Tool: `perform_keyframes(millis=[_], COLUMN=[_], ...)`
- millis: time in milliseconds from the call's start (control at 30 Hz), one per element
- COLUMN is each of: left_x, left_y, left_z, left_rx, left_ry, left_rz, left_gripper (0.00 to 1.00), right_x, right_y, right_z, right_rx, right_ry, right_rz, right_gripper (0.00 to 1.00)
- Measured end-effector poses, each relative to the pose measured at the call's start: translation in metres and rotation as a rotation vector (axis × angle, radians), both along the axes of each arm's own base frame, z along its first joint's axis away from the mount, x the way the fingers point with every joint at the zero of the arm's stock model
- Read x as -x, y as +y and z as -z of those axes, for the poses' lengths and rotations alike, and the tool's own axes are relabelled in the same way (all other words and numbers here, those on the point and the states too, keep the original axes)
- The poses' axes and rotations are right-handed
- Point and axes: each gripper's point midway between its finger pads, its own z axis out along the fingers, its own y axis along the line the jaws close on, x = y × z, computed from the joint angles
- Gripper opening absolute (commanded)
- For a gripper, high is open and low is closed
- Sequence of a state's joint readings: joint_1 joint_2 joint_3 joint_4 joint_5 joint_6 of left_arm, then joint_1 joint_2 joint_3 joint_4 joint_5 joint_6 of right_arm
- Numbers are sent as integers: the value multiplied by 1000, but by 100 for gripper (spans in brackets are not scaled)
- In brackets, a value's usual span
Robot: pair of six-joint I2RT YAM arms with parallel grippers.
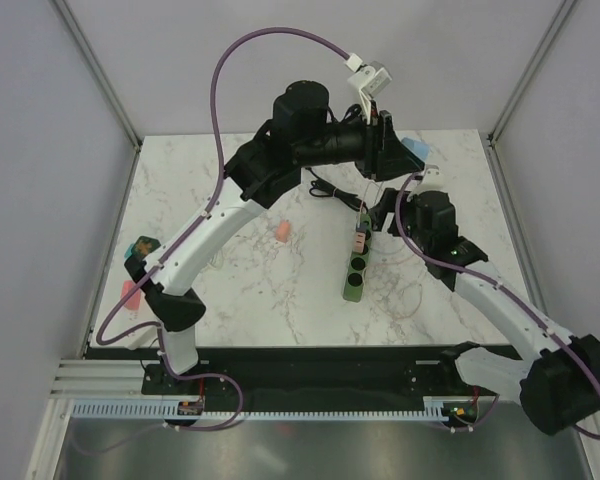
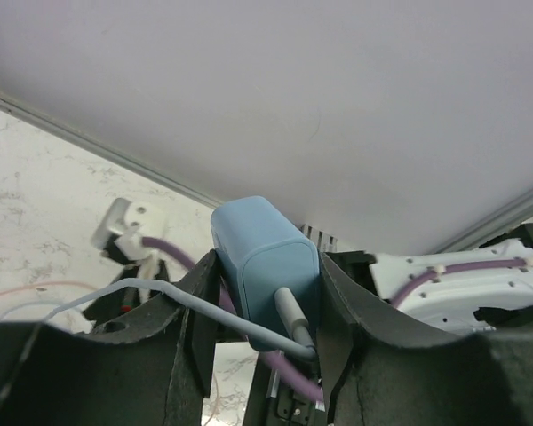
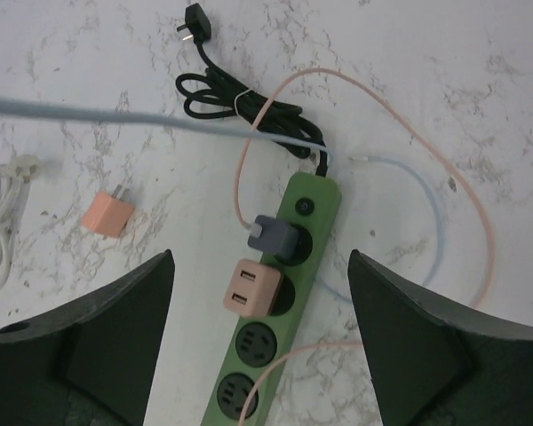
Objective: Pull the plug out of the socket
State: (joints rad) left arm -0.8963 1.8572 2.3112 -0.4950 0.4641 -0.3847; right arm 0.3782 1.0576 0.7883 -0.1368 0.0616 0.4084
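Hanging high above the far end of the green power strip [image 1: 354, 272], the left hand [image 2: 268, 297] is clamping a pale blue plug [image 2: 265, 244] between its two dark fingers [image 2: 200, 297]. The plug is sitting clear of the strip, up in the air, with a grey-white cable [image 2: 147, 284] trailing out of it and drooping away. From the right wrist view the cable is looking as if it is running down toward the strip's far end, though the blur is making that hard to confirm. The right hand [image 3: 259, 262] is hovering directly over the strip, its fingers standing wide apart and gripping nothing. Beneath it, a grey plug [image 3: 280, 235] and a pink plug [image 3: 256, 288] are sitting side by side in the strip's sockets, the grey one nearer the switch end. A small orange adapter [image 3: 108, 214] is lying loose on the marble table [image 3: 444, 80] to the left of the strip, and a coiled black cord [image 3: 240, 98] is lying just beyond the strip's switch end.
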Motion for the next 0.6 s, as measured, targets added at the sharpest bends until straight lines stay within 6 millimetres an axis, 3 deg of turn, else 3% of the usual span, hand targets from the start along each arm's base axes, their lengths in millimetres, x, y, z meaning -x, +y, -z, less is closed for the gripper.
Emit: perform_keyframes(millis=[233,267,333,400,500,533,600], left_x=[22,26,32,37,42,44,44], left_y=[14,17,25,32,43,46,54], left_z=[-16,-19,-22,-25,-26,-25,-22], left_rx=[28,31,33,36,31,26,14], left_ry=[5,3,4,1,-6,-8,-12], left_rz=[54,56,57,55,39,32,6], left_gripper=[2,2,2,2,2,2,2], right_x=[-64,-73,-95,-111,-119,-121,-124], right_y=[15,15,13,6,-12,-19,-32], right_z=[9,15,19,20,13,9,1], right_rx=[32,46,78,104,118,122,144], right_ry=[-138,-137,-145,-149,-172,-183,-203], right_rz=[59,72,121,183,262,284,313], right_gripper=[78,63,49,47,42,22,2])
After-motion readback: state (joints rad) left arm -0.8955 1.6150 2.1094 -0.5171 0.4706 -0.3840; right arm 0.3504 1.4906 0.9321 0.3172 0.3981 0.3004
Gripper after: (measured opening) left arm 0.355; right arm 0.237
